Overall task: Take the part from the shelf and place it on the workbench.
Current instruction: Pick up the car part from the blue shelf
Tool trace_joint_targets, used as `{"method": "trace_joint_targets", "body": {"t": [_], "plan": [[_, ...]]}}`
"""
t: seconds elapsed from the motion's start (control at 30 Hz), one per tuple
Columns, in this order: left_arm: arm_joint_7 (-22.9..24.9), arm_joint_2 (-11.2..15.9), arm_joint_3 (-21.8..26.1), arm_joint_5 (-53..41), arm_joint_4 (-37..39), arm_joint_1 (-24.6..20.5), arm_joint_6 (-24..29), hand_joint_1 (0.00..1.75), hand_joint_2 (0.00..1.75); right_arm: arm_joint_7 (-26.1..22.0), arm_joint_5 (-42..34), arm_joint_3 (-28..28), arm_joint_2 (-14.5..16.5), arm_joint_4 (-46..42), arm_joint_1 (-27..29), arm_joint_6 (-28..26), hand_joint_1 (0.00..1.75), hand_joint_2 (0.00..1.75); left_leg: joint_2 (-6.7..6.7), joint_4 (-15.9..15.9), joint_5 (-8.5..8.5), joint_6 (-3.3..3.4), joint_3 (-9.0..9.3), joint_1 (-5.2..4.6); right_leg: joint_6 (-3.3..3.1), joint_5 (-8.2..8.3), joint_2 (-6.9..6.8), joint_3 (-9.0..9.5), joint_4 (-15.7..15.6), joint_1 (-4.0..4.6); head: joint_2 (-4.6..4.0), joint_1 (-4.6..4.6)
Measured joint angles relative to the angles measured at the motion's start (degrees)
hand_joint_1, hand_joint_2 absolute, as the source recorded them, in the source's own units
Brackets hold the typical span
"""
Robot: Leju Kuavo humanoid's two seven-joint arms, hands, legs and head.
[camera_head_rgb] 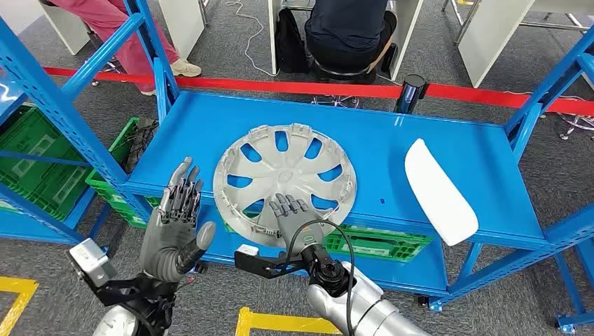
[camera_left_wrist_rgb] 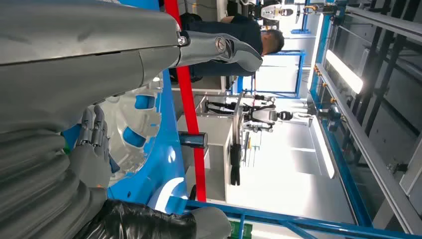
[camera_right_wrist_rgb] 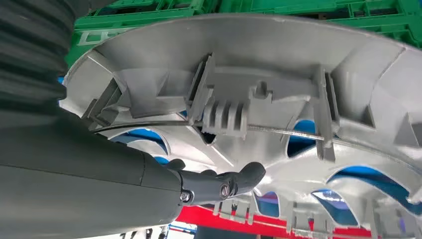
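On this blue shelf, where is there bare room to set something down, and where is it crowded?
Bare blue shelf lies behind the hubcap and between it and the white part. The front left is crowded: the right hand rests on the hubcap's near rim, the left hand beside it.

hubcap [camera_head_rgb: 285, 175] — silver-grey, spoked, inner side up | flat on blue shelf [camera_head_rgb: 455, 150] — near front edge

Left hand [camera_head_rgb: 176, 222] raised, spread; right hand [camera_head_rgb: 293, 220] seemingly flat, extended.

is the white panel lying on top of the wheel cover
No, the white panel lies apart from the wheel cover, with bare blue shelf between them.
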Motion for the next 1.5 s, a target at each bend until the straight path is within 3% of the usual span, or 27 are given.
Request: {"method": "trace_joint_targets", "body": {"t": [0.23, 0.37, 1.0, 1.5], "plan": [[-0.03, -0.28, 0.01, 0.09, 0.72, -0.22, -0.25, 0.00, 1.75, 0.01, -0.68, 0.19, 0.84, 2.96, -1.10, -0.05, 0.00, 1.75, 0.01, 0.00, 0.04, 0.03, 0.03, 0.00, 0.02, 0.06, 0.01, 0.01, -0.01, 0.00, -0.01, -0.03], [-0.15, -0.49, 0.01, 0.13, 1.32, -0.49, -0.46, 0.00, 1.75, 0.62, -0.21, 0.33, 1.38, 5.09, -1.83, -0.43, 1.71, 1.75, 0.01, 0.00, 0.09, 0.01, 0.03, 0.00, 0.01, 0.13, 0.00, 0.02, -0.01, 0.00, -0.01, -0.03], [-0.81, -0.60, 0.05, 0.31, 2.57, 0.17, 0.10, 0.00, 1.75, 0.22, -0.06, 0.36, 1.81, 7.43, -2.15, -7.64, 1.75, 1.75, -0.03, 0.01, 0.16, 0.05, 0.01, 0.00, -0.01, 0.19, -0.02, 0.02, -0.02, 0.00, 0.01, -0.01], [-0.83, -0.32, 0.72, -0.10, 1.88, 2.78, 2.97, 0.00, 1.75, 4.10, 2.40, -2.29, -2.68, -10.36, 2.69, -7.44, 1.75, 1.75, -0.04, 0.02, 0.15, 0.05, -0.05, 0.00, -0.01, 0.19, -0.03, -0.01, -0.05, 0.00, -0.01, 0.02]]}}
